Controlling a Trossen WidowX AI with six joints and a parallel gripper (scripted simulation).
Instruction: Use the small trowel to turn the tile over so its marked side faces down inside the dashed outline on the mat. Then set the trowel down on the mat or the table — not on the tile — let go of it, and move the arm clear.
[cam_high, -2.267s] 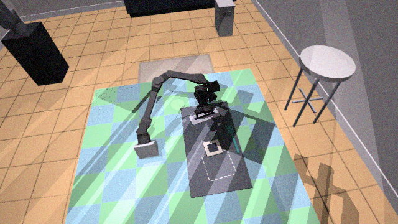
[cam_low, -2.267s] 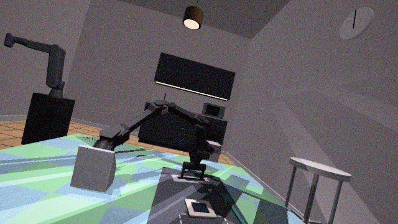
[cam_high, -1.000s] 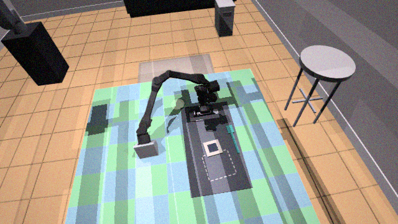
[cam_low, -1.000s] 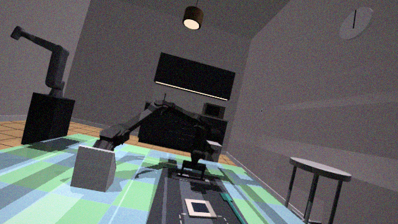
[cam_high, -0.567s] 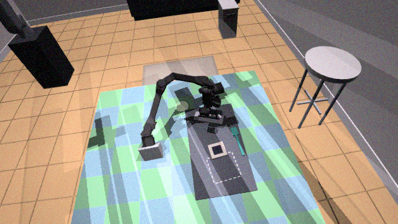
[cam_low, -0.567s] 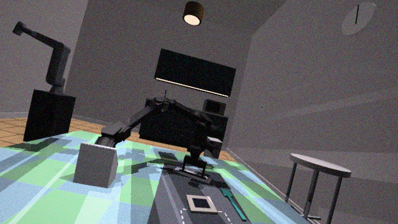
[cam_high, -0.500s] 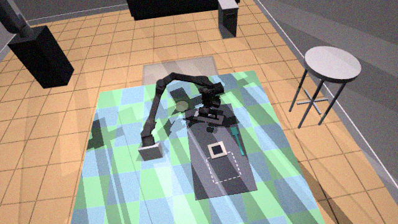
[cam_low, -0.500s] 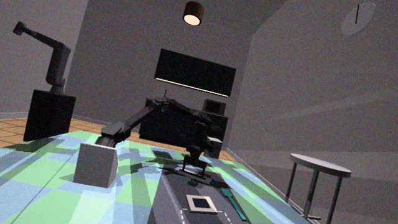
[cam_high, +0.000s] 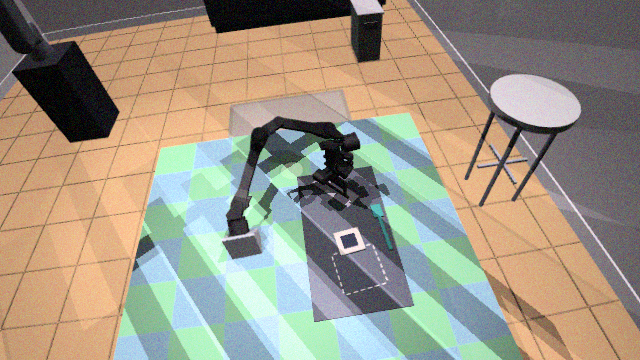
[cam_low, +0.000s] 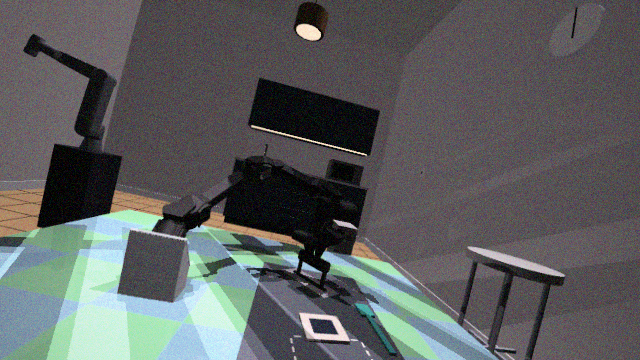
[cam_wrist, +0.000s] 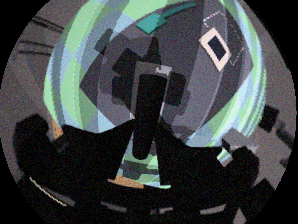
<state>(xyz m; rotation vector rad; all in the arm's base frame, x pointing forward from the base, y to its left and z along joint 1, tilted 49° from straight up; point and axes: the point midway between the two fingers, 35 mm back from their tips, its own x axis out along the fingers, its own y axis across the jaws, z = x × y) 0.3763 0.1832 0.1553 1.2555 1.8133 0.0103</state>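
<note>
The tile (cam_high: 348, 241) is square, with a white frame and a dark blue middle facing up. It lies flat on the grey mat (cam_high: 355, 253), touching the far edge of the dashed outline (cam_high: 360, 272). It also shows in the exterior view (cam_low: 324, 327) and the wrist view (cam_wrist: 216, 47). The teal trowel (cam_high: 382, 225) lies on the mat right of the tile, apart from it, and shows in the other views (cam_low: 375, 327) (cam_wrist: 156, 23). My gripper (cam_high: 336, 192) points down at the mat's far end, well clear of the trowel. It is open and holds nothing.
The arm's grey base block (cam_high: 242, 245) stands left of the mat on the green and blue checked table. A round stool (cam_high: 532, 105) stands on the floor to the right. Dark cabinets (cam_high: 65, 90) stand at the back.
</note>
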